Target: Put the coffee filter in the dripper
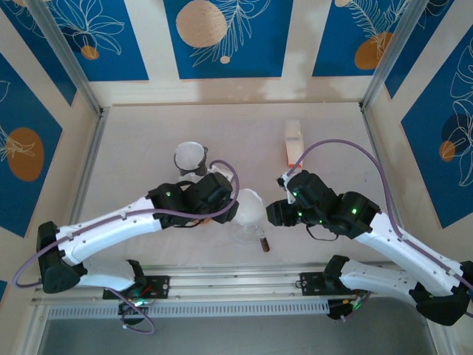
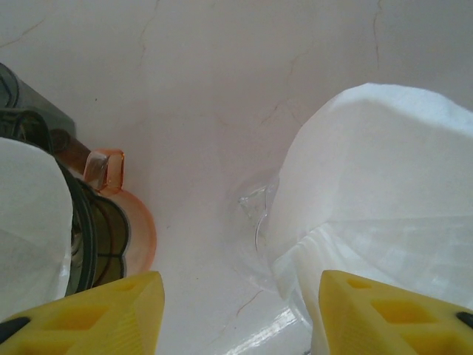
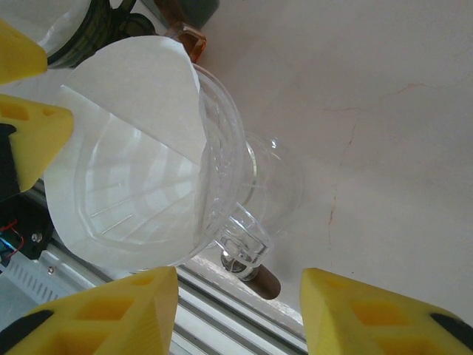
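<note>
We note the coffee filter (image 3: pixel 126 148) lying inside the clear dripper (image 3: pixel 251 177), which stands on the surface (image 3: pixel 384 111) between our two arms, toward 6 o'clock in the top view. It is in, but by our reading not seated: one flap stands proud of the rim at about 11 o'clock in the right wrist view.

Left gripper (image 2: pixel 238 296): fingers apart, nothing clamped; the filter bulges just beside one finger. Right gripper (image 3: pixel 238 296): fingers apart too, holding nothing, the dripper's handle just ahead of the gap.

Step in hand, as we judge it: settling the paper into the cone. To do it well we steady the dripper by its handle with the right gripper, then nudge the raised flap down and inward with the left, lightly, since the paper looks thin and likely to crease if pinched. The glass looks light and may tip under a sideways push, so we press downward only. A second dripper (image 2: pixel 111 222) with an amber handle stands near, at 11 o'clock of the first; we keep the left arm off it
</note>
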